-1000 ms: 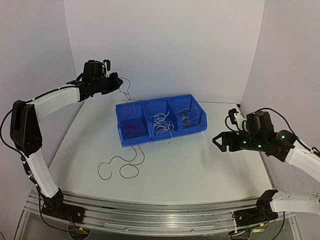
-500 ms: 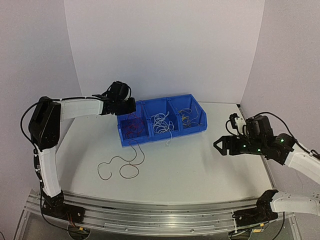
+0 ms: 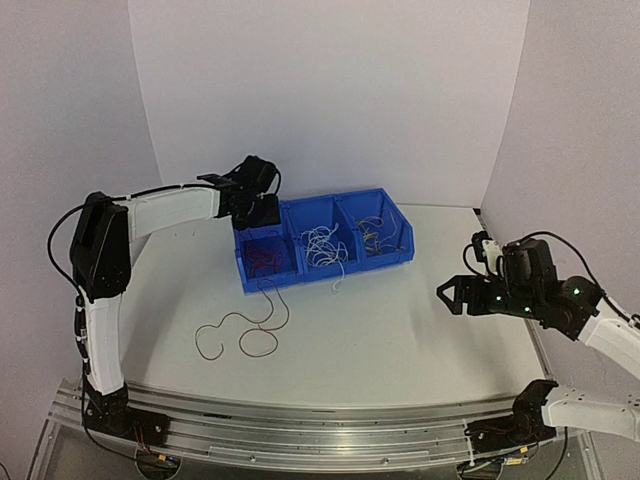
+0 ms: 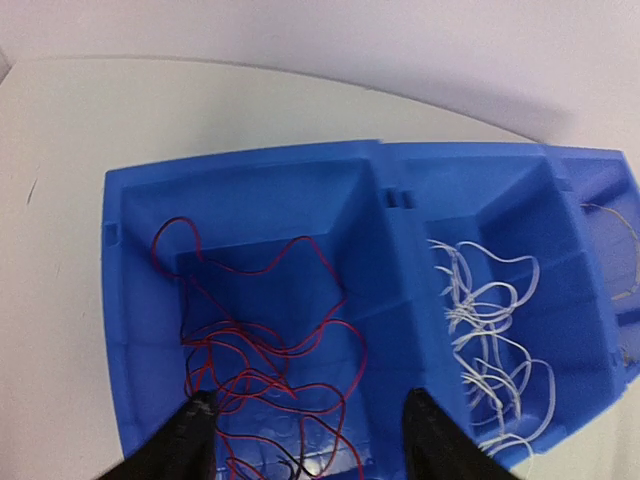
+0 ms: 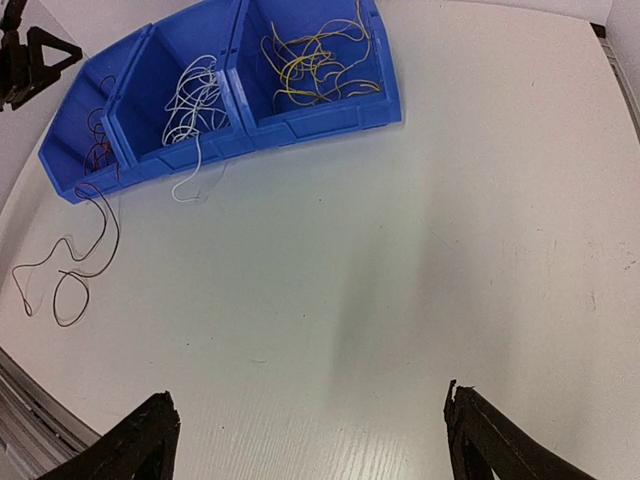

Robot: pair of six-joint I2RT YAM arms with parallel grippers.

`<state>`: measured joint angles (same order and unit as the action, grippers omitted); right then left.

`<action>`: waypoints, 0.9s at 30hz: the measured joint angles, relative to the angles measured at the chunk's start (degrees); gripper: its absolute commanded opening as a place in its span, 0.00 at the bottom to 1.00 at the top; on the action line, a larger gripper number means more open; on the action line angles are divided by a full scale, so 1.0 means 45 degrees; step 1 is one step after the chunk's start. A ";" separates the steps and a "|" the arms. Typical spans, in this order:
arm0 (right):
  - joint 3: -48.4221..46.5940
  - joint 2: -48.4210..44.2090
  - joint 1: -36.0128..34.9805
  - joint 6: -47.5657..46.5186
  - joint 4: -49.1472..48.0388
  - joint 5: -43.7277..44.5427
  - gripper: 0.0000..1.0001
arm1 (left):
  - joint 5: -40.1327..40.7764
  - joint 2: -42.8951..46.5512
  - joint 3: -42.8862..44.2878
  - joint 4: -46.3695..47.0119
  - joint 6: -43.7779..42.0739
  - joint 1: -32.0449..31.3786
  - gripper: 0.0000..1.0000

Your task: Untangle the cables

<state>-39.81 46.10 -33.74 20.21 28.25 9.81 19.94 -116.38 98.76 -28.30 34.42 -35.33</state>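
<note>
Separately, blue bin (image 5: 320, 125): red cables (image 4: 255, 380), white cables (image 4: 480, 300), yellow cables (image 5: 305, 65).

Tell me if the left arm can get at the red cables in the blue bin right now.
Probably yes. The left arm has its fingers spread directly above the red cables, and the blue bin is open-topped with nothing in between.

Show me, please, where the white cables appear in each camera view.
Top external: the white cables lie near picture centre, in the middle compartment.
Left wrist: right of centre, beside the red cables' compartment.
Right wrist: upper left, one strand trailing over the front wall.
Shared landmark: the three-compartment blue bin.
</note>
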 measured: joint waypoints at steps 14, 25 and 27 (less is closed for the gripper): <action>0.0136 -0.0352 0.0000 0.0216 0.0132 -0.0001 0.90 | -0.0314 0.5778 -0.2842 -0.1418 -0.0665 -0.2379 1.00; 0.0216 0.0017 0.0000 0.0194 0.0223 -0.0432 0.90 | -0.1063 1.0073 -0.9892 -0.3478 0.2445 -0.2997 1.00; 0.0233 0.0178 0.0000 0.0188 0.0271 -0.0535 0.90 | -0.1075 1.0270 -1.0663 -0.3381 0.2910 -0.2997 1.00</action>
<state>-38.76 46.91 -33.74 21.05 29.46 7.40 15.11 -70.17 50.78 -43.52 47.52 -48.82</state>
